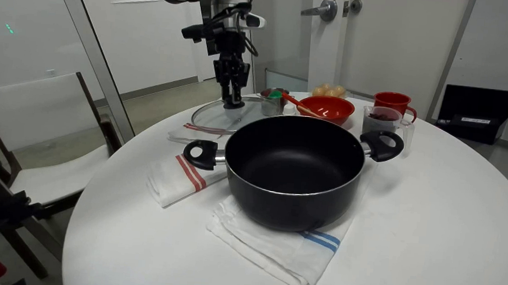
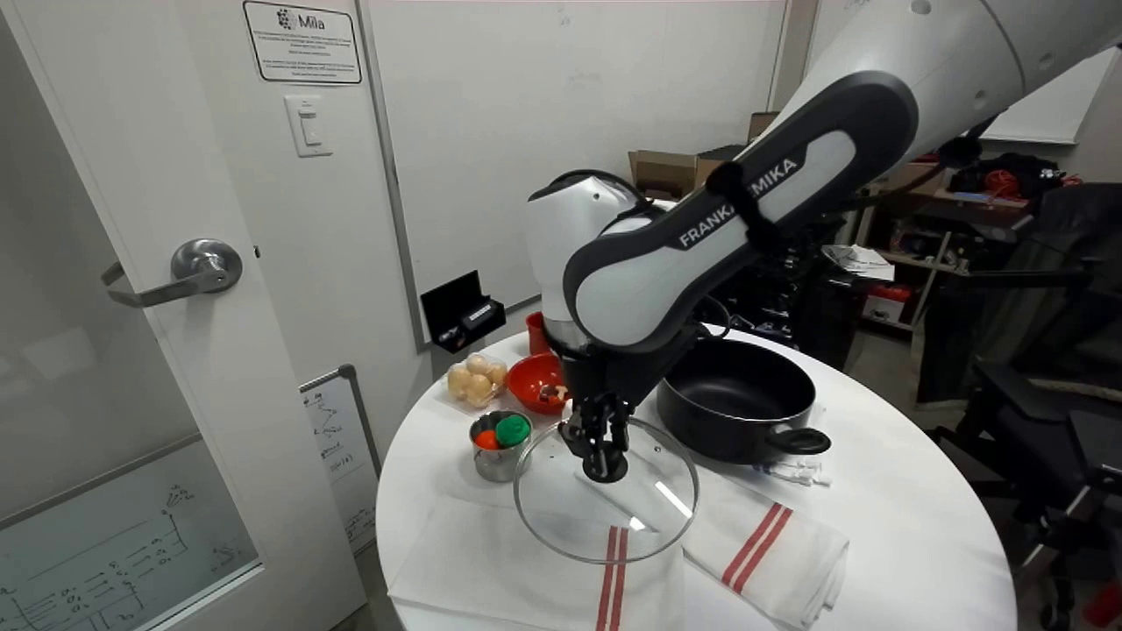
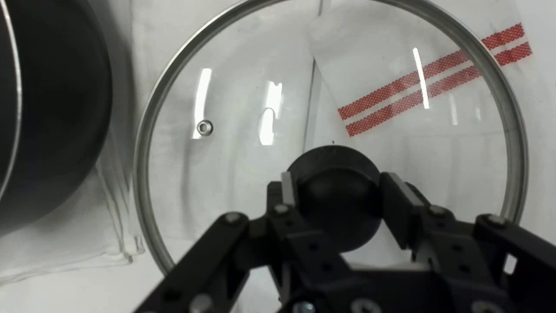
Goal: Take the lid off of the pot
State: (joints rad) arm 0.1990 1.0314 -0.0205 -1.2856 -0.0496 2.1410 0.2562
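The glass lid (image 2: 605, 517) is off the pot (image 1: 292, 205), over a red-striped towel (image 2: 552, 587); whether it touches the cloth, I cannot tell. The jaws, only a knob's width apart, pinch its black knob (image 3: 336, 191) from both sides. Just beside, the pot stands open on a blue-striped towel (image 1: 272, 260) on the white desk (image 1: 446, 209).
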